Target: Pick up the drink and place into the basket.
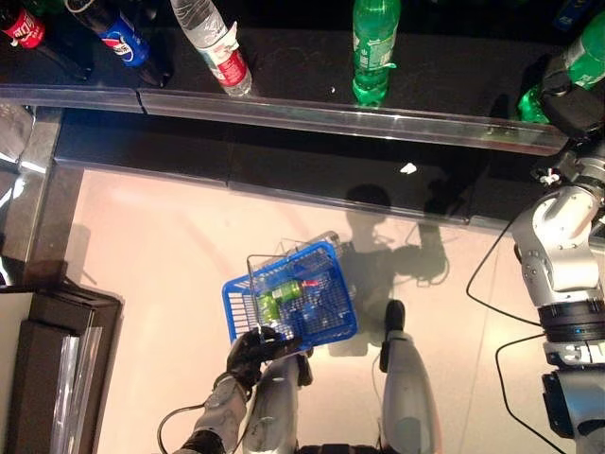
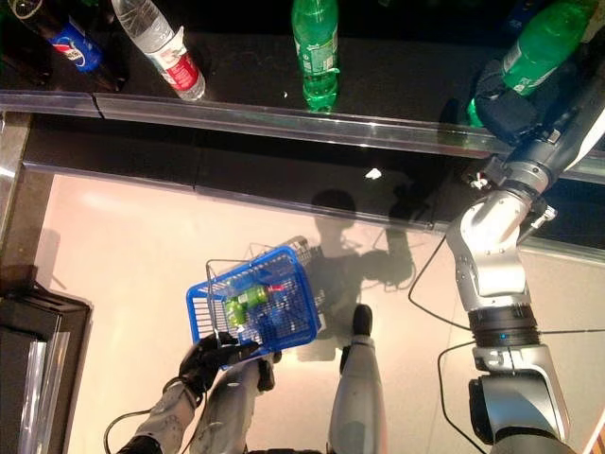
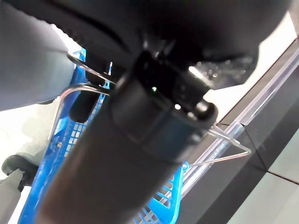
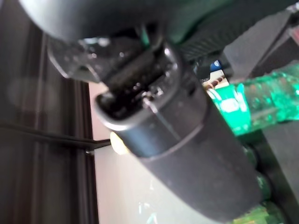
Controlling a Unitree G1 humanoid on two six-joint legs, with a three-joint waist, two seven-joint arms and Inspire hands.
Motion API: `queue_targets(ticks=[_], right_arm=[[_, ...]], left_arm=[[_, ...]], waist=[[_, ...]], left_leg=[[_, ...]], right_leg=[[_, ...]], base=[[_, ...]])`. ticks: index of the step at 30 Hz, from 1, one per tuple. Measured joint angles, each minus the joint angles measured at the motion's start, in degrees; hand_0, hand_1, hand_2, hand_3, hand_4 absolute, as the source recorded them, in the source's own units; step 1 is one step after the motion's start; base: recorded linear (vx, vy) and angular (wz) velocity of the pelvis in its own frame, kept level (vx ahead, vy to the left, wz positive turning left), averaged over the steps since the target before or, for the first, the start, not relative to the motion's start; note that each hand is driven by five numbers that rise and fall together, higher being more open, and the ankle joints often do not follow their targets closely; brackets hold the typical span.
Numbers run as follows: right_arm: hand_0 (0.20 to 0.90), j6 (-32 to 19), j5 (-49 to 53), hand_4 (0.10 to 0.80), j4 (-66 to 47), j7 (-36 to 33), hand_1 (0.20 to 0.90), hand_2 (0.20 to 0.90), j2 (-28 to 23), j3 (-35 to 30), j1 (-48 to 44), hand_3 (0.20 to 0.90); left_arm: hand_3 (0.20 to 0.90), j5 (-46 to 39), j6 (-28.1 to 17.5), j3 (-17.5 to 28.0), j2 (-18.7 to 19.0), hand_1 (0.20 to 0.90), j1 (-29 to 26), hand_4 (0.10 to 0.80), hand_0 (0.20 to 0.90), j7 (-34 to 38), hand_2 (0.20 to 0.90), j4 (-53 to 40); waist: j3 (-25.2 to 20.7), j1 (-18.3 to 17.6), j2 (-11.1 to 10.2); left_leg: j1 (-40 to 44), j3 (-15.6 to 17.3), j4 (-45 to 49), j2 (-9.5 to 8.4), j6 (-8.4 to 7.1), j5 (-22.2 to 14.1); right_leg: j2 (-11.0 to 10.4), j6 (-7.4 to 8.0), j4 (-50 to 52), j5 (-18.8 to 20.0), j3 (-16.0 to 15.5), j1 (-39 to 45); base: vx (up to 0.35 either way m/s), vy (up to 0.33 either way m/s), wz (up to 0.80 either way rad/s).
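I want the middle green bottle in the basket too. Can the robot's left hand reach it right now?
Probably not. The left hand is down low, curled round the blue basket's wire handle, while that green bottle stands up on the dark shelf. The right hand is up there.

Looking steeply down from the head in both eye views, facing a dark shelf (image 1: pixel 284 66) above and pale floor (image 1: pixel 151 274) below, from well back. Sharing nearly everything: bottles (image 2: pixel 317 47), blue basket (image 1: pixel 293 303), both arms; shifting slightly sideways between the two. Sitting very close along the left hand (image 3: pixel 140 121) in the left wrist view, catching the basket's wire handle. Hugging the right hand (image 4: pixel 177 140) in the right wrist view, facing a green bottle (image 4: pixel 261 105).
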Motion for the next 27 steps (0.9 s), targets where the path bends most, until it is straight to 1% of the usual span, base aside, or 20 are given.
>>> queue_targets(ticks=[9,12,16,19,24,27], right_arm=[[0.900,0.4,4.4,0.800,6.9,-0.5,0.900,0.900,0.0,0.0,-3.2,0.900],[0.900,0.4,5.7,0.800,10.2,-0.5,0.900,0.900,-0.3,0.1,-5.8,0.900],[0.900,0.4,9.1,0.800,14.0,-0.5,0.900,0.900,-1.2,0.4,-9.0,0.900],[0.900,0.3,9.6,0.800,15.8,-0.5,0.900,0.900,-1.3,0.6,-11.4,0.900],[0.900,0.2,9.8,0.800,18.5,-0.5,0.900,0.900,-1.3,2.8,-15.0,0.900],[0.900,0.1,9.8,0.800,19.1,-0.5,0.900,0.900,-2.2,4.7,-16.7,0.900]], left_arm=[[0.200,-0.1,0.4,-0.2,0.0,0.300,-0.5,0.100,0.300,0.0,0.300,0.0],[0.200,-1.1,0.9,-0.4,0.1,0.300,-0.7,0.100,0.300,0.0,0.300,0.0],[0.200,-1.5,0.9,-0.5,0.3,0.300,-0.7,0.100,0.300,0.0,0.300,0.0],[0.200,-2.2,0.9,-1.9,1.4,0.300,-0.9,0.100,0.300,0.0,0.300,-0.5],[0.200,-3.4,0.9,-2.5,2.0,0.300,-0.9,0.100,0.300,-0.1,0.300,-1.1],[0.200,-4.1,0.9,-2.5,2.2,0.300,-0.9,0.100,0.300,-0.2,0.300,-1.2]], waist=[[0.3,1.0,0.5],[0.5,0.9,0.9],[0.5,1.1,0.9],[0.5,1.0,0.9],[0.5,1.3,0.9],[0.5,1.6,1.0]], left_leg=[[0.0,-0.4,0.1,-0.06,-0.09,0.1],[0.0,-0.5,0.2,-0.19,-0.09,0.1],[-0.3,-0.5,0.5,-0.26,-0.11,0.1],[-1.3,-1.6,1.1,-0.45,-0.16,0.1],[-2.1,-1.7,1.7,-0.60,-0.22,0.1],[-2.6,-2.0,1.8,-0.61,-0.41,0.3]], right_leg=[[-0.2,-0.18,0.9,-0.4,-0.5,-0.2],[-0.4,-0.14,1.2,-0.4,-0.5,-0.2],[-0.5,-0.19,1.9,-0.6,-0.5,-0.7],[-0.6,-0.26,2.5,-0.7,-0.5,-1.6],[-0.9,-0.43,3.7,-1.1,-0.4,-2.7],[-0.9,-0.62,4.3,-1.4,-0.3,-3.5]], base=[[0.007,-0.003,0.01],[0.000,0.000,0.00],[0.005,-0.024,0.02],[0.000,0.000,0.00],[0.000,0.000,0.00],[0.000,0.000,0.00]])
